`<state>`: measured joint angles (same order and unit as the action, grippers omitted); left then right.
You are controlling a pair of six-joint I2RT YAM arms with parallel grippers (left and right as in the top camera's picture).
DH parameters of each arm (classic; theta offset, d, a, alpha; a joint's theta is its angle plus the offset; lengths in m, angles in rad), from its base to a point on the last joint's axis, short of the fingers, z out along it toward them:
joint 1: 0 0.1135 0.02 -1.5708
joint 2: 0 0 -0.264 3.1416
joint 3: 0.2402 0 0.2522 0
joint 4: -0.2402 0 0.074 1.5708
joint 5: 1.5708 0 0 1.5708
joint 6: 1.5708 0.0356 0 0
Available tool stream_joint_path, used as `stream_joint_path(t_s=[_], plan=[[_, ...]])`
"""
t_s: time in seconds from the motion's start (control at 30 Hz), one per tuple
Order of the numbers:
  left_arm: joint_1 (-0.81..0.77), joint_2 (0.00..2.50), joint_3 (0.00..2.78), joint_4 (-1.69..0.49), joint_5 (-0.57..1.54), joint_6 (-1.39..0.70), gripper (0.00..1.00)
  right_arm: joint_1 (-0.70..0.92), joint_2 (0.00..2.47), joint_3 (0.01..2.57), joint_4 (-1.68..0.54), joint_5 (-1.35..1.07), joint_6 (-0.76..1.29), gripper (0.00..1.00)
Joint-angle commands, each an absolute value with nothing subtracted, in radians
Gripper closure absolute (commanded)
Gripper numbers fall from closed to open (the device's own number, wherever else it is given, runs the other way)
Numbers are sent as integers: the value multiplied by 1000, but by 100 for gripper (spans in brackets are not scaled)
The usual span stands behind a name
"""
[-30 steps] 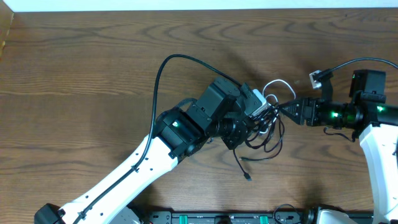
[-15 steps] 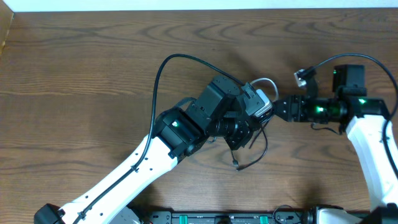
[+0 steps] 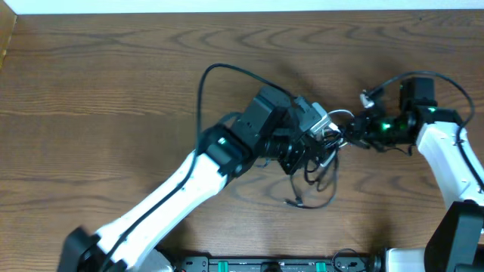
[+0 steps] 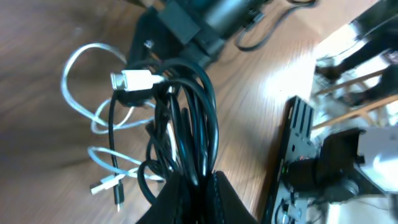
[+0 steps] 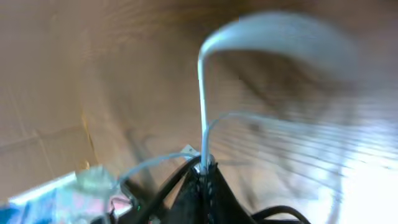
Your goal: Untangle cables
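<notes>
L gripper (image 4: 194, 183) pressed shut on black cables (image 4: 202, 112), R gripper (image 5: 204, 174) pinching white cable (image 5: 201, 93); bundle (image 3: 321, 151) at mid worktop (image 3: 113, 91), between both grippers. Risk: pull apart w/ loops crossed may tighten knot; thin white cable may slip out; plug (image 4: 134, 79) may snag.

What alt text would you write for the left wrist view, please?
The left gripper, at the bottom edge, is shut on a bunch of black cables looping upward over the wooden table. A white cable with a white plug tangles with them on the left.
</notes>
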<state>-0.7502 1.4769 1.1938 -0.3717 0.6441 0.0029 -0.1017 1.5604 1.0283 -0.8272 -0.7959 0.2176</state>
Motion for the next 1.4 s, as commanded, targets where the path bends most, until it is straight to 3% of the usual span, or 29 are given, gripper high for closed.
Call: stream_joint_path(t_s=[0.0, 0.1, 0.33, 0.6, 0.8, 0.9, 0.93, 0.97, 1.03, 1.17, 1.23, 1.33, 1.37], plan=[[-722, 1541, 1180, -297, 781, -83, 92, -118, 1550, 1031, -885, -527, 236, 99], [-700, 1555, 1180, -285, 759, -91, 93, -129, 1547, 1031, -904, -395, 277, 99], [-656, 1569, 1180, -397, 501, -92, 92, -257, 1445, 1034, -860, -374, 341, 98], [-657, 1714, 1180, -380, 485, -167, 92, -423, 1252, 1034, -864, -252, 397, 98], [-657, 1826, 1180, -349, 485, -225, 92, -507, 1142, 1036, -860, -269, 410, 99], [-657, 1852, 1180, -346, 486, -235, 92, -502, 1132, 1034, -865, -473, 313, 99], [-657, 1856, 1180, -344, 486, -234, 92, -489, 1139, 1031, -875, -564, 254, 96], [-657, 1860, 1180, -341, 485, -234, 92, -467, 1151, 1025, -892, -624, 208, 85], [-657, 1869, 1180, -341, 485, -221, 92, -416, 1185, 1007, -918, -666, 155, 78], [-657, 1885, 1180, -342, 484, -203, 92, -287, 1260, 943, -862, -689, 52, 78], [-657, 1901, 1180, -344, 485, -204, 92, -224, 1295, 912, -809, -652, -4, 66], [-657, 1932, 1180, -351, 485, -205, 92, -179, 1338, 899, -758, -593, -13, 57], [-657, 1945, 1180, -358, 485, -206, 92, -170, 1355, 899, -744, -594, -37, 47]])
